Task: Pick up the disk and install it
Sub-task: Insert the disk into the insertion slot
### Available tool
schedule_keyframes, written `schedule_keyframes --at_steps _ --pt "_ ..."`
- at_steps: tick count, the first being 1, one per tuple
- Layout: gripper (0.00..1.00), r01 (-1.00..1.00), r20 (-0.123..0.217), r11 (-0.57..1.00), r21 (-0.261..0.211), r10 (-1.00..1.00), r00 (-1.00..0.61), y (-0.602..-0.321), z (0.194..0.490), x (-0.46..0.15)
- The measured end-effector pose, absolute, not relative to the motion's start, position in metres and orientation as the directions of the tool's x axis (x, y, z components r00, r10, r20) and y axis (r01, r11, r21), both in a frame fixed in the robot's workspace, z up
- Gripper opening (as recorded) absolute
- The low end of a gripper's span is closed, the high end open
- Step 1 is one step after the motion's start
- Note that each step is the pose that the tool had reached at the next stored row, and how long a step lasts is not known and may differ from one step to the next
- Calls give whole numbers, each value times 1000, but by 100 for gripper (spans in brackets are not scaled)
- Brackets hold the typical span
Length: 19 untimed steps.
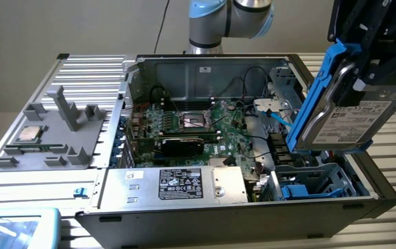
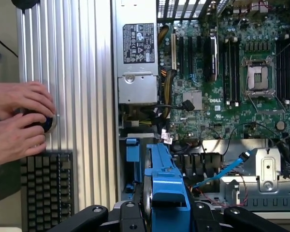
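A: What's cut off?
B: The tool [image 1: 372, 65] runs past the frame's edge and covers part of the disk [image 1: 329, 116].
A: And its label [image 1: 357, 122]?
B: Print there is too small to read.

Plain beige wall [image 1: 59, 26] at back, soft even light. Ribbed alu bench [image 1: 90, 67], grooves lengthwise. Thin black cable [image 1: 162, 26] hangs down wall.

"DELL" on the motherboard [image 2: 208, 92]
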<state>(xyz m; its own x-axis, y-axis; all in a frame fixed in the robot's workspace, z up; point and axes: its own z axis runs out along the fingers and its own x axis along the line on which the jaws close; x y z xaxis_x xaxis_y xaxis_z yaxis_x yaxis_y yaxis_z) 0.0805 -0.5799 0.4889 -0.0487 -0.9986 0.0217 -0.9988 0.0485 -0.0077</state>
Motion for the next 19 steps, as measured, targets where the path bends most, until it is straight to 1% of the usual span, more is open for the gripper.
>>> schedule_keyframes --at_steps 19 --pt "37 -998 22 56 -8 -998 -56 -589 454 82"
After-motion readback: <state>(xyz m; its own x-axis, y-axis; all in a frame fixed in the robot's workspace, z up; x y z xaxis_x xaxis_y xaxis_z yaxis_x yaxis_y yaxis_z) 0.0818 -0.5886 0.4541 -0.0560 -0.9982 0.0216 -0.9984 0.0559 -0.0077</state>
